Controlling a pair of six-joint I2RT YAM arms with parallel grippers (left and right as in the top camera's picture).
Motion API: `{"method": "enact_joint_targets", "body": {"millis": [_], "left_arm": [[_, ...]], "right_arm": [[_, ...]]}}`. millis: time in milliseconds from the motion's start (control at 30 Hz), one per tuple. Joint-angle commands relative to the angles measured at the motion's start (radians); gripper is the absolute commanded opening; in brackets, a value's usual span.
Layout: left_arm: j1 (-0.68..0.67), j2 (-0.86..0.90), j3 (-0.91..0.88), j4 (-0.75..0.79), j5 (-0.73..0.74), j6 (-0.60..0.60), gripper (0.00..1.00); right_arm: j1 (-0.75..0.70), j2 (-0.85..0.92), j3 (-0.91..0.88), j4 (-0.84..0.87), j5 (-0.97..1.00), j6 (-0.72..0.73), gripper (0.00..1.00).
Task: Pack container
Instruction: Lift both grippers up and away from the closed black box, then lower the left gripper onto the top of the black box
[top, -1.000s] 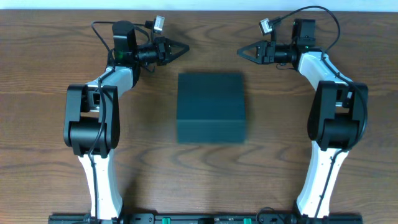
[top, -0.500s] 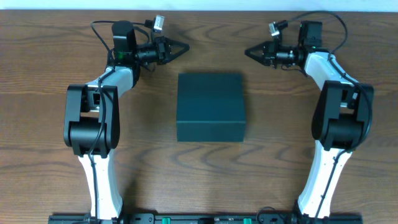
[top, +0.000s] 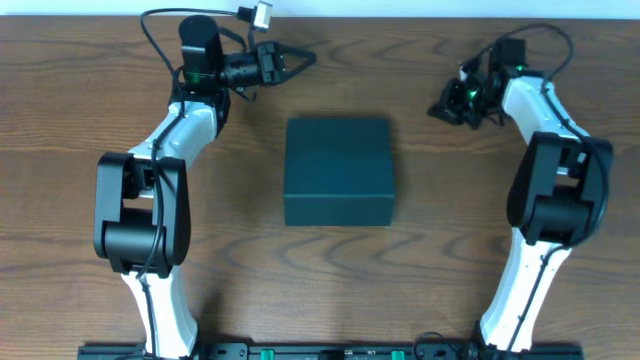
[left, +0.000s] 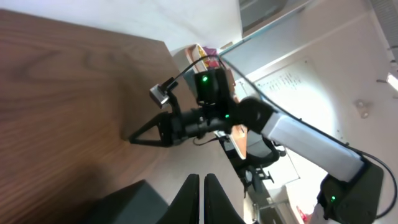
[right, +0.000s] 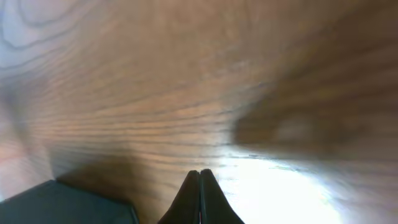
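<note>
The left claw (top: 306, 58) is seen pinched fully closed. In its own wrist view the two black fingers (left: 193, 200) are pressed flat together with just a hairline between them, and nothing is gripped. Same deal for the right claw (right: 200, 190): the tips are closed to a point and nothing is held.

The dark teal-black square cardboard box (top: 338, 172) is found flat on the wood with its lid down. It sits between the two claws and closer to the arm bases than either tip, and it's touched by neither. From the left wrist, a dark corner of it is caught low and just left of the fingers. From the right wrist, a corner is caught low and well to the left of the tips.

The brown wood-grain table (top: 240, 250) is what's under everything. Under the right claw the grain is heavily blurred. A bright patch of glare is seen just right of the fingertips, with a soft shadow further ahead.

Ahead of the left claw, the right arm (left: 298, 134) is seen with black joints, green lights and a white link. Past the table edge a white wall (left: 205, 18) and a pale board-like panel (left: 292, 81) can be made out. Some yellow and orange clutter is tucked behind the arm, too small to identify.
</note>
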Motion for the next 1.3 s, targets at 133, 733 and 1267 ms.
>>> {"method": "enact_joint_targets", "body": {"millis": [133,733,1267], "left_arm": [[0.021,-0.023,0.016,-0.037,-0.275,-0.168,0.06],[-0.225,-0.055,0.210,-0.823,-0.779,0.446,0.06],[-0.345,-0.126,0.349,-1.498,-0.703,1.087,0.06]], "right_arm": [[0.000,-0.222,0.162,-0.142,0.176,-0.211,0.02],[-0.040,-0.352,0.171,-0.177,0.331,-0.309,0.02],[-0.083,-0.379,0.171,-0.378,0.137,-0.414,0.01]]}}
